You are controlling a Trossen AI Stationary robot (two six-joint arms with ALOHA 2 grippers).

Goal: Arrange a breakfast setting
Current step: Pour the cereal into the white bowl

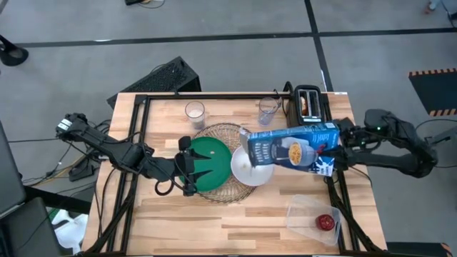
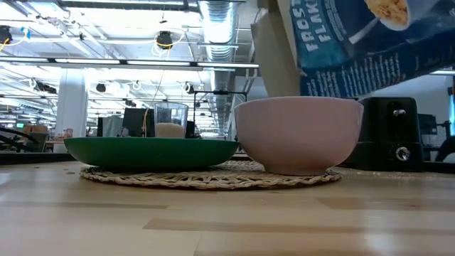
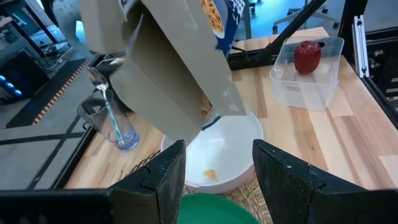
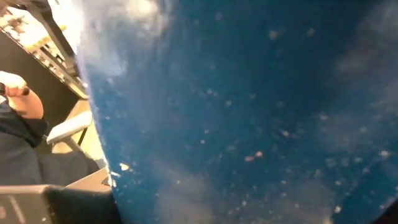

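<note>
High view first: my right end effector is clamped on a blue cardboard cereal box, tipped on its side with its open end over the white ceramic bowl. Left wrist view shows an orange cereal flake lying in that bowl. My left end effector hangs spread open over the round green plate, gripping nothing. Plate and bowl sit side by side on the round woven straw mat. Two clear glasses stand behind the mat on the wooden table, one holding the blue-handled spoon. Small red apple sits in the clear plastic tub.
</note>
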